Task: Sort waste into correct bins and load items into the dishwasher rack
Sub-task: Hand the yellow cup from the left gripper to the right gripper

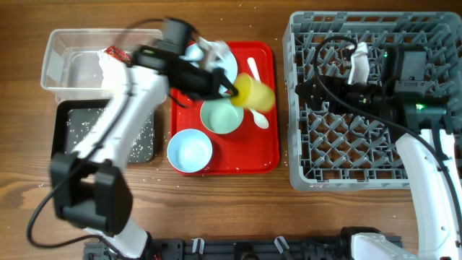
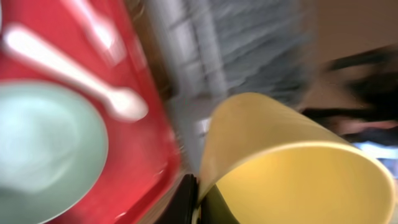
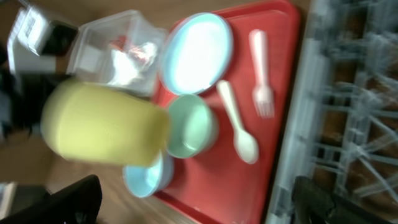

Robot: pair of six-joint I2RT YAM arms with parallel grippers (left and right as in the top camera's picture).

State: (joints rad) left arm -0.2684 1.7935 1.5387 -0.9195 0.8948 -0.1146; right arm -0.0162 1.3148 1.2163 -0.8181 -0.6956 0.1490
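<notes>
Left jaws clamp the yellow cup [image 1: 254, 94] by its rim, holding it tilted above the right edge of the red tray [image 1: 253, 155]. Beyond, right jaws hang wide open, empty, over the dishwasher rack [image 1: 346, 173]. Best to hand the cup to the right jaws before releasing.

surface: brown wooden table [image 1: 238, 209]; grain: runs left to right; light: even, soft shadows

yellow cup [image 1: 254, 94], red tray [image 1: 245, 153], grey lattice rack [image 1: 346, 179]
</notes>
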